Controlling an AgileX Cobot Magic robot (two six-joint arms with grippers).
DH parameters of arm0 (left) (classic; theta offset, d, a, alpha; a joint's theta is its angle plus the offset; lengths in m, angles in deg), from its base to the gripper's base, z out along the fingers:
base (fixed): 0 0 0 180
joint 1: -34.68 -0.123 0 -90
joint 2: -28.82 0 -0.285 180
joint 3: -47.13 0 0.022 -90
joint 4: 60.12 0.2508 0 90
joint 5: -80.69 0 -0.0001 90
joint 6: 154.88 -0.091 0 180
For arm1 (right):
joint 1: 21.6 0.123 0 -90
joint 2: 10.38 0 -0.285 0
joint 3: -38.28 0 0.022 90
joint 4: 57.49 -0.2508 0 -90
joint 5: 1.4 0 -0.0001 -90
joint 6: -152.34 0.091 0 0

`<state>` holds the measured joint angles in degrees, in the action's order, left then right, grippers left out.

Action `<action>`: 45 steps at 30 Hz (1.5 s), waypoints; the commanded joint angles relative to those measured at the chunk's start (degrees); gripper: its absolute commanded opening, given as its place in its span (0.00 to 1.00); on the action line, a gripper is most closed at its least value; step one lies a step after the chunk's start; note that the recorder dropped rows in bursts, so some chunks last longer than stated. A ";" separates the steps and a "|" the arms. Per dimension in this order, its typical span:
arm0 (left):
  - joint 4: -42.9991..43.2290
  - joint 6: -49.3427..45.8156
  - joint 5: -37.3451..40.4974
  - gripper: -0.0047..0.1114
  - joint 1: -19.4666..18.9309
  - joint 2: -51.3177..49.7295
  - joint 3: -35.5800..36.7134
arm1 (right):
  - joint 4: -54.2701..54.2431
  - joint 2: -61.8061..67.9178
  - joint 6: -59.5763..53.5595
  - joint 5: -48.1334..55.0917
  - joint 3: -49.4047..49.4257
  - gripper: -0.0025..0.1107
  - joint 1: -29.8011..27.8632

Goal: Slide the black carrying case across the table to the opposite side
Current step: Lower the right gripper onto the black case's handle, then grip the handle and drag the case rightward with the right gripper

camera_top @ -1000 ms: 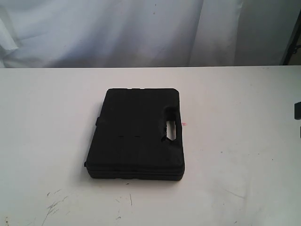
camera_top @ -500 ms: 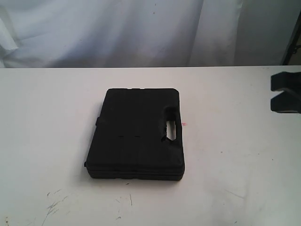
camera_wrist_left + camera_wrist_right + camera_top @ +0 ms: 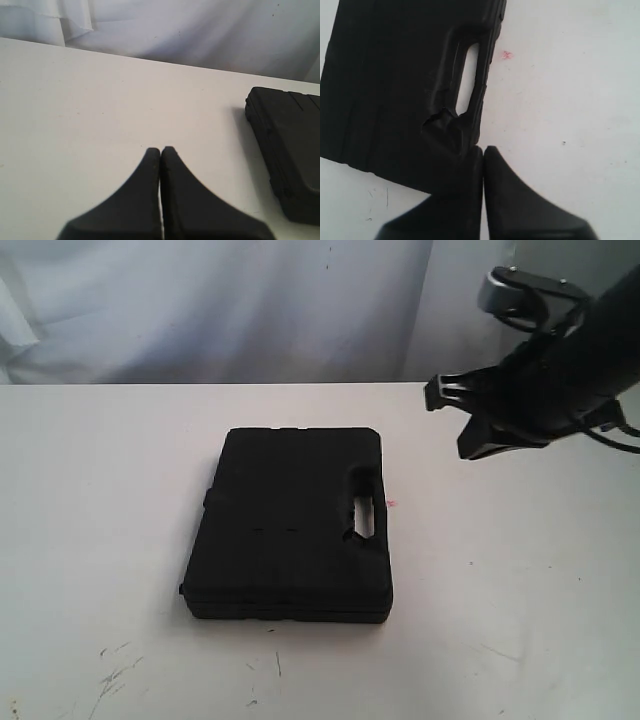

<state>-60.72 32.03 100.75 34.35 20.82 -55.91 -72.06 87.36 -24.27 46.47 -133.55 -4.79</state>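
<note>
The black case (image 3: 290, 535) lies flat in the middle of the white table (image 3: 90, 490), its slot handle (image 3: 363, 517) on the edge facing right. My right gripper (image 3: 462, 440) hangs in the air above the table, right of the case, touching nothing. In the right wrist view the right gripper (image 3: 483, 148) is shut and empty, looking down on the case (image 3: 395, 85) and its handle slot (image 3: 466, 80). My left gripper (image 3: 160, 149) is shut and empty over bare table, with the case (image 3: 290, 150) off to one side. The exterior view does not show the left arm.
A tiny red dot (image 3: 391, 504) marks the table just right of the case's handle. Dark scuff marks (image 3: 115, 670) lie near the front left. A pale cloth backdrop (image 3: 250, 310) hangs behind the table's far edge.
The right arm has swung in from the right edge, moving left over the table. The case has not moved.
</note>
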 commanded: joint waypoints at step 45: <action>0.07 -0.04 -0.14 0.04 0.33 0.21 0.26 | 14.58 40.63 20.57 11.28 -31.60 0.18 8.43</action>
<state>-60.72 32.03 100.75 34.35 20.82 -55.91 -58.52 128.14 -3.77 56.61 -164.84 3.53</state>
